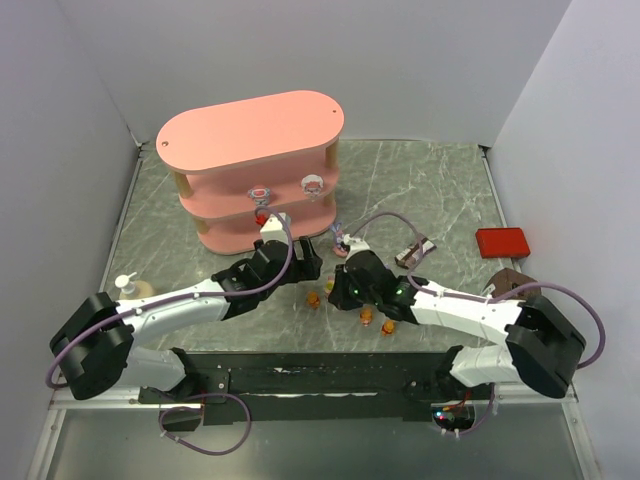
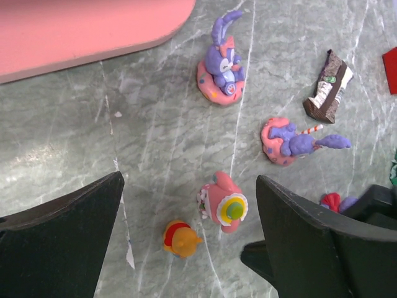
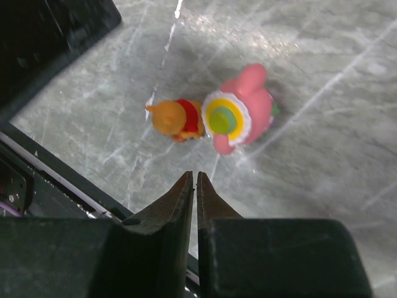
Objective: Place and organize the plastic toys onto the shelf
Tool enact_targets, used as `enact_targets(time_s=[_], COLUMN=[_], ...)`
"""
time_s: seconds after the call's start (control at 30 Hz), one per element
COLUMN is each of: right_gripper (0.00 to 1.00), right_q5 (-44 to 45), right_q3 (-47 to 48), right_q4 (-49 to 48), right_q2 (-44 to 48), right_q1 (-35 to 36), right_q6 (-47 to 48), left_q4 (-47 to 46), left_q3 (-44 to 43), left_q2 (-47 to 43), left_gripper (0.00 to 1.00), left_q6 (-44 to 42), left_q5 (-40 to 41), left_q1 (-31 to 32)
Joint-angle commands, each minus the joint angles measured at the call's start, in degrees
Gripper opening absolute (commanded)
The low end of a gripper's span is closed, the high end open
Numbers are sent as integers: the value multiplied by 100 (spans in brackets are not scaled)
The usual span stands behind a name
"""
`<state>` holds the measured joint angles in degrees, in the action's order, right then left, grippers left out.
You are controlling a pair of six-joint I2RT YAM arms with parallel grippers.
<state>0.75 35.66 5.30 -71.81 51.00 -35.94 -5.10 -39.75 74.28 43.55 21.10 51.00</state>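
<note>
The pink shelf (image 1: 250, 135) stands at the back left, and its edge shows in the left wrist view (image 2: 74, 31). Two pink-white toys (image 1: 259, 192) (image 1: 313, 185) stand on its middle tier. My left gripper (image 2: 189, 180) is open and empty above a third pink-white toy (image 2: 223, 202) and an orange bear (image 2: 180, 239) on the table. Two purple toys (image 2: 221, 65) (image 2: 291, 139) lie beyond them; a third purple toy (image 2: 335, 202) is partly hidden. My right gripper (image 3: 195, 180) is shut and empty, just short of the same bear (image 3: 177, 118) and pink-white toy (image 3: 239, 118). Two more bears (image 1: 367, 316) (image 1: 388, 326) lie by the right arm.
A brown-wrapped snack bar (image 1: 413, 252) lies right of the toys, also in the left wrist view (image 2: 327, 87). A red flat box (image 1: 502, 242) and a brown object (image 1: 510, 283) are at the right. A soap bottle (image 1: 128, 287) stands at the left.
</note>
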Motion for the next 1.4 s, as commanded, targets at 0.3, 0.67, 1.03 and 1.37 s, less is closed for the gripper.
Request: enact_targets(time_s=[0.3,0.67,1.03,1.37], right_gripper=[11,9,8,10], right_q5=[-120,601,1014,936], right_q3=[451,363,292,56], right_q4=[-504,-223,67,15], right_q2=[-825,-870,-799,-380], right_q1=[32,-38,-91,-99], right_q6=[61,-185,-334,-343], left_q4=[-228,-395,-535,-623], left_q3=[2,-68,-139,-253], left_q2=[113,376,640,790], left_gripper=[93,92,90,89], left_q6=[92,-84,-206,-312], left_q5=[-291,-651,-1020,-1301], left_q1=[-55,-55,-55,-47])
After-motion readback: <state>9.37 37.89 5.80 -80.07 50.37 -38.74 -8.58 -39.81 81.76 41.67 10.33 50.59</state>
